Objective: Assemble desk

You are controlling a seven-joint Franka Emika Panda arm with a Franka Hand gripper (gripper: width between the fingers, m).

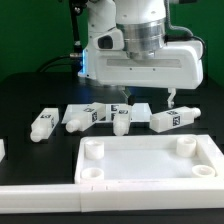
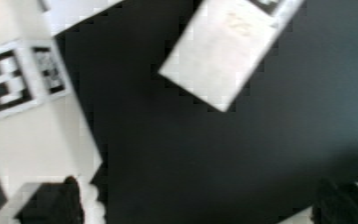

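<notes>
The desk's white rimmed tabletop (image 1: 150, 160) lies flat near the front of the black table, with round sockets at its corners. Three white tagged legs (image 1: 42, 123) (image 1: 83, 116) (image 1: 122, 120) lie in a row behind it, and one more leg (image 1: 172, 119) lies at the exterior view's right. My gripper (image 1: 146, 98) hangs just above this row, between the two right-hand legs, touching neither. In the wrist view my gripper (image 2: 211, 205) is open, with only black table between its dark fingertips (image 2: 60, 200). A white tagged leg (image 2: 229, 50) lies tilted ahead of it.
A long white strip (image 1: 40, 195) runs along the front edge below the tabletop. A small white piece (image 1: 2, 150) shows at the exterior view's left edge. Another white surface with large tags (image 2: 16, 85) sits beside one fingertip in the wrist view; what it is I cannot tell.
</notes>
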